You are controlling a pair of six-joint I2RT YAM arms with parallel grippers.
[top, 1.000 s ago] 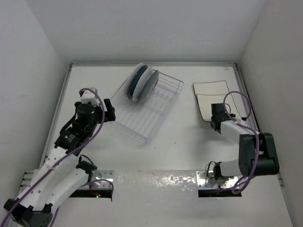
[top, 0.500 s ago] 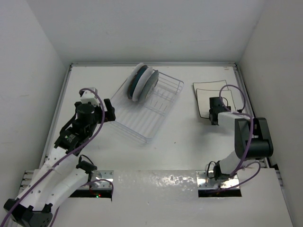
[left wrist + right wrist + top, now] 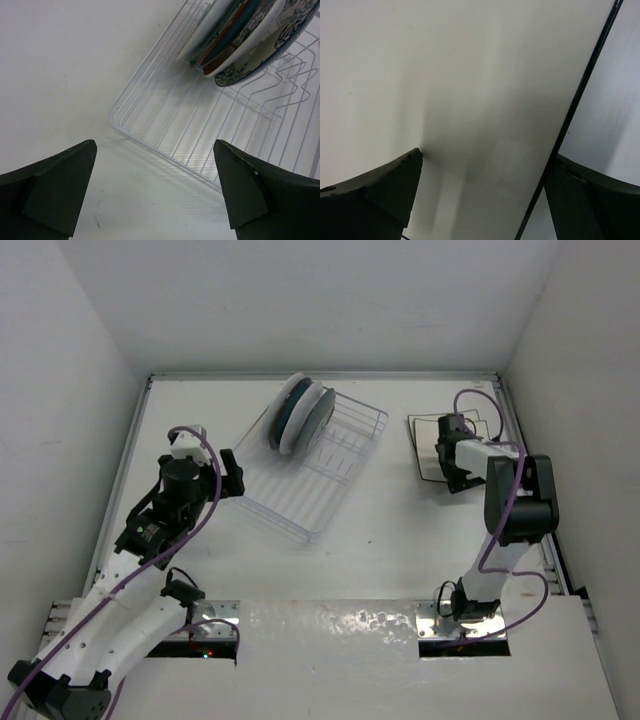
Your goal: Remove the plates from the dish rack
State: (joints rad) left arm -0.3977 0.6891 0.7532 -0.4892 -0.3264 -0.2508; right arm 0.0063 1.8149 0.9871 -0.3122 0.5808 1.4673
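Surface [image 3: 380,530] boxed by walls [image 3: 70,390] on three sides; open room centre and near right.

Dish rack [image 3: 300,502] angled mid-back; its wire rim is a snag risk.

Round plates [image 3: 300,412] on edge at rack's far end, packed together. I judge ceramic: stiff, weighty, glaze-slick, chip-prone. Pinch top rim, lift straight up.

Square plates [image 3: 425,435] flat on surface, far right.

Left claw [image 3: 154,145] released, empty, beside rack's near corner.

Right claw [image 3: 485,157] spread over square plate, gripping nothing.

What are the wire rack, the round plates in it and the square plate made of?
Dish rack: thin white wire, probably coated metal. Round plates: likely glazed ceramic, glossy with painted floral patterns. Square plate: smooth cream surface, thin dark rim, probably ceramic too, though melamine is possible.
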